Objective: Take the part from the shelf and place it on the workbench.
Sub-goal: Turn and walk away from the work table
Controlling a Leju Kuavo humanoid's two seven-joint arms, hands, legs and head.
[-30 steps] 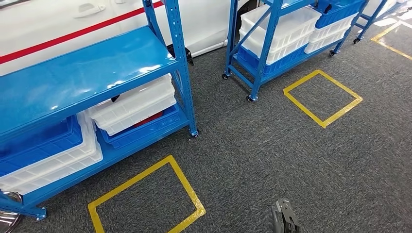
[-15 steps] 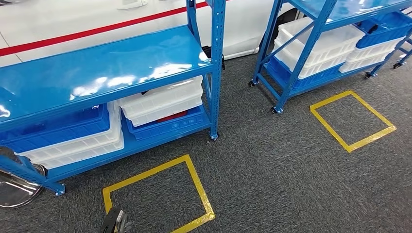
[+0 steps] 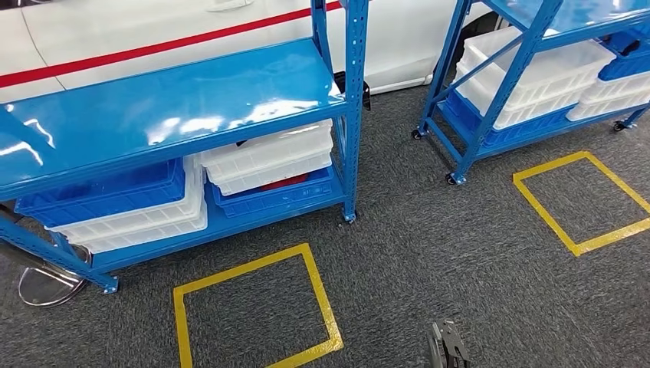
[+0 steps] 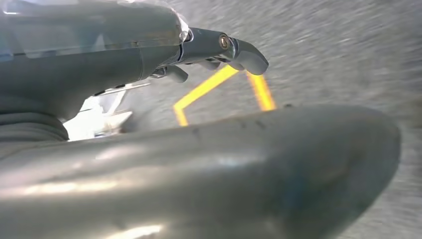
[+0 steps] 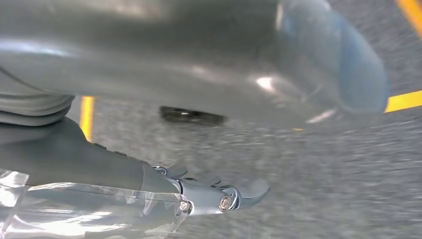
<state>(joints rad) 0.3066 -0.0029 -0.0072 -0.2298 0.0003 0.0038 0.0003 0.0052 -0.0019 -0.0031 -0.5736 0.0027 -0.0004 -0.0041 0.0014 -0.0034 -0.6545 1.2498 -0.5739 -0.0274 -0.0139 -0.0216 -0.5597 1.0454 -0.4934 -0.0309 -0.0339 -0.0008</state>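
Shelf stands ahead of both empty, loosely open hands, left and right; stopping off the yellow floor square risks short reach.

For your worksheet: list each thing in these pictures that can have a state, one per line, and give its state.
Left hand: holds nothing, fingers apart.
Right hand: holds nothing, fingers apart.
Near blue metal shelf rack: top shelf bare, bottom shelf loaded.
White plastic crates: stacked on a blue plastic crate.
Far blue shelf rack: on castors, loaded with crates.
Yellow tape square: unoccupied.
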